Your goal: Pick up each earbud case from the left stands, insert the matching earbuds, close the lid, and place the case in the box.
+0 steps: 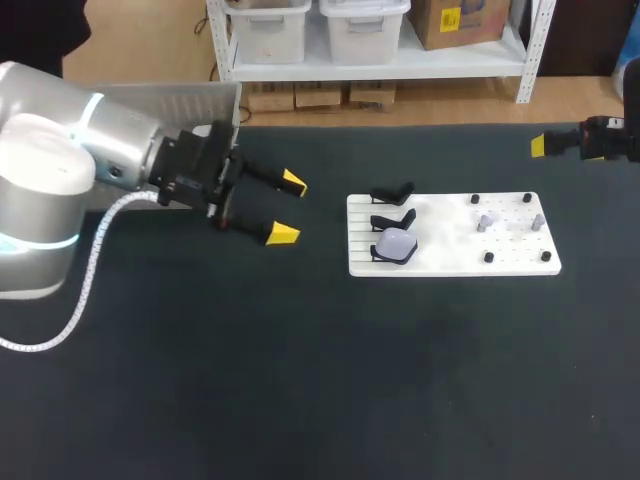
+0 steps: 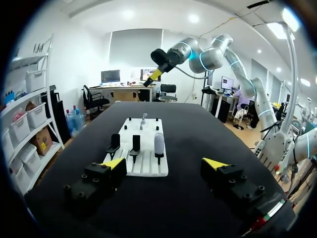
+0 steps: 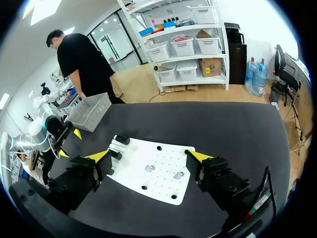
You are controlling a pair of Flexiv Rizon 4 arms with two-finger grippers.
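Left gripper (image 1: 288, 209) and right gripper (image 3: 149, 156) both wide open, empty; white board (image 1: 455, 245) between them, one earbud case (image 1: 396, 243) on its stand (image 1: 377, 252), box (image 1: 175, 101) behind left arm (image 1: 60, 170).

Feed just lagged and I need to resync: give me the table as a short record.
board: white, right of centre
stands: three at board's left, two empty
case: on the nearest stand
earbuds: two, on board's right half
left tool: open, left of board
right tool: open, empty
box: grey, far left of table

Right hand (image 1: 545, 146), partly beyond the head view's edge
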